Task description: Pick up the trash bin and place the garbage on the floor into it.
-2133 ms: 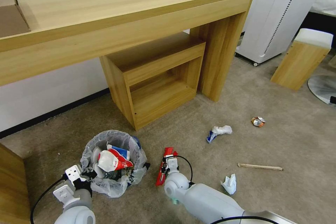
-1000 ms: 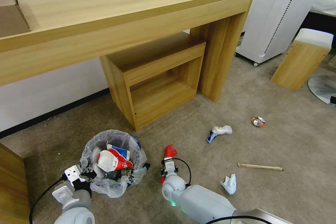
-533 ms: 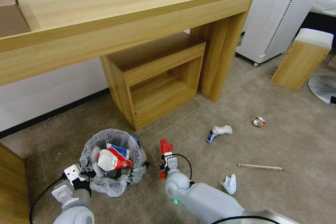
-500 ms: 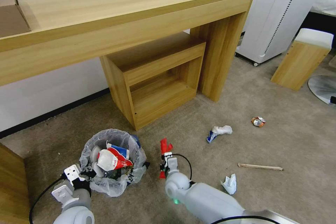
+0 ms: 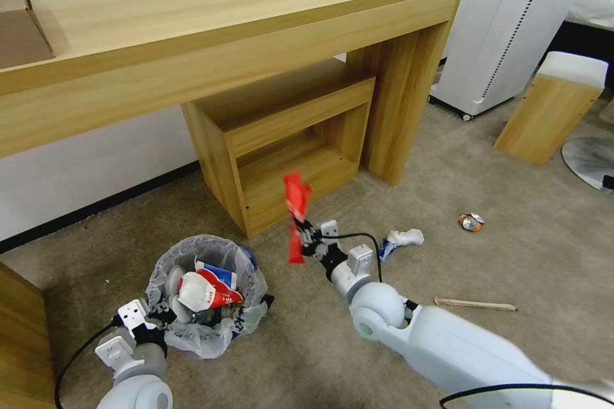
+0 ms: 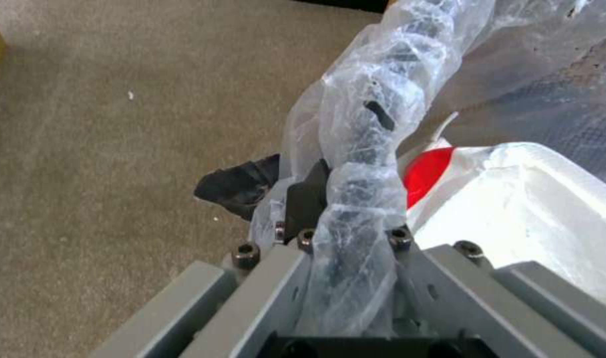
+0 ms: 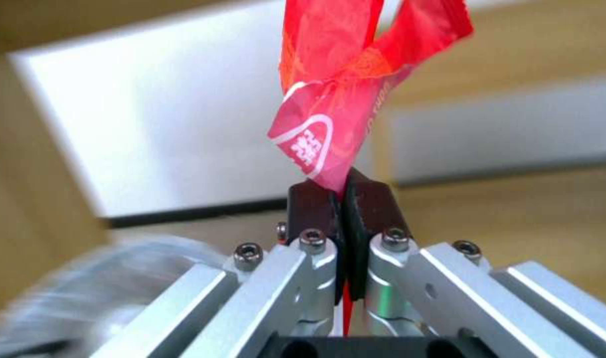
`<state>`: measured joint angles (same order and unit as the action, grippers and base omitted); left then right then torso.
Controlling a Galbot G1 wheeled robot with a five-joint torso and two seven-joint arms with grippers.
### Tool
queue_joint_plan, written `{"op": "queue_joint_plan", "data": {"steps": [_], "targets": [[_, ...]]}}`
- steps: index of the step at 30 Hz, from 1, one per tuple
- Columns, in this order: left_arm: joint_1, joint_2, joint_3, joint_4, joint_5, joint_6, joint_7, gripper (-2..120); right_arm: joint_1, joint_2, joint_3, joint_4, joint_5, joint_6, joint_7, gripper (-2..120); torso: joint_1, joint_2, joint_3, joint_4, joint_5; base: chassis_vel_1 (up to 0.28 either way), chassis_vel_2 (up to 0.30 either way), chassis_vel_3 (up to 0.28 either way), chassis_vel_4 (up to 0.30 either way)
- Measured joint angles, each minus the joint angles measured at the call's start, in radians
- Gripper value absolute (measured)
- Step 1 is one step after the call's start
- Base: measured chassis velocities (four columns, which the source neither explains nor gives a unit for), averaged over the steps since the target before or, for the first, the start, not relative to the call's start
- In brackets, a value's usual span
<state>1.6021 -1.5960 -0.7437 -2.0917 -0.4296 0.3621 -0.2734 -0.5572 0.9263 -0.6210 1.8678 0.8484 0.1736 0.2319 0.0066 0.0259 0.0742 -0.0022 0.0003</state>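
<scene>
The trash bin point(image 5: 192, 339), round and lined with a crinkly whitish bag, stands on the beige floor point(image 5: 307, 358) at the lower left, with red, white and blue litter inside. My left gripper point(image 5: 157, 324) is shut on its bagged rim point(image 6: 366, 164). My right gripper point(image 5: 302, 232) is raised right of the bin, shut on a red wrapper point(image 5: 295, 214) that stands up above its black pads point(image 7: 314, 204); the red wrapper point(image 7: 346, 94) also shows in the right wrist view. On the floor lie a blue-white carton with tissue point(image 5: 400, 241), a crushed can point(image 5: 471, 222), a wooden stick point(image 5: 474, 304).
A long wooden desk point(image 5: 224, 32) with a low open shelf unit point(image 5: 288, 140) stands behind the bin. A white appliance point(image 5: 511, 25) and a wooden stool point(image 5: 553, 108) are at the right. A wooden panel point(image 5: 22, 339) borders the far left.
My right gripper has lifted the red wrapper off the floor, rising up and away from the robot. The bin and left gripper have stayed put.
</scene>
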Motion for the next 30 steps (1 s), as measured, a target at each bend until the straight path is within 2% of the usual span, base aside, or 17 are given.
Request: {"op": "queue_joint_plan", "data": {"steps": [3,4,6,7,11,15,30], "targets": [[0.003,0.0,-0.001,-0.01,-0.001,0.005,-0.002,0,0.084,-0.009,-0.094,0.044,0.035,-0.006,-0.023,0,0.0,0.0,0.0,-0.0001,-0.0002,0.0,0.0,0.0,0.0],[0.003,0.0,-0.001,-0.01,-0.001,0.005,-0.002,0,0.084,-0.009,-0.094,0.044,0.035,-0.006,-0.023,0,0.0,0.0,0.0,-0.0001,-0.0002,0.0,0.0,0.0,0.0],[0.006,-0.003,0.0,-0.018,-0.001,0.006,-0.003,0,0.178,0.002,-0.203,0.05,0.06,-0.026,-0.013,0,0.0,0.0,0.0,0.0,-0.0005,0.0,0.0,0.0,0.0],[0.006,-0.003,0.0,-0.018,-0.001,0.006,-0.003,0,0.178,0.002,-0.203,0.05,0.06,-0.026,-0.013,0,0.0,0.0,0.0,0.0,-0.0005,0.0,0.0,0.0,0.0],[0.013,-0.007,0.001,-0.029,0.002,0.006,-0.003,0,0.285,0.042,-0.344,-0.002,0.06,-0.036,0.006,0,0.0,0.0,0.0,0.0001,-0.0005,0.0,0.0,0.0,0.0],[0.019,-0.008,-0.001,-0.035,0.002,0.004,-0.003,0,0.33,0.072,-0.412,-0.039,0.055,-0.037,0.015,0,0.0,0.0,0.0,0.0001,-0.0004,0.0,0.0,0.0,0.0],[0.038,-0.011,0.001,-0.054,0.004,-0.002,0.002,0,0.324,0.127,-0.457,-0.162,-0.009,-0.018,0.022,0,0.0,0.0,0.0,-0.0001,-0.0003,0.0,0.0,0.0,0.0]]}}
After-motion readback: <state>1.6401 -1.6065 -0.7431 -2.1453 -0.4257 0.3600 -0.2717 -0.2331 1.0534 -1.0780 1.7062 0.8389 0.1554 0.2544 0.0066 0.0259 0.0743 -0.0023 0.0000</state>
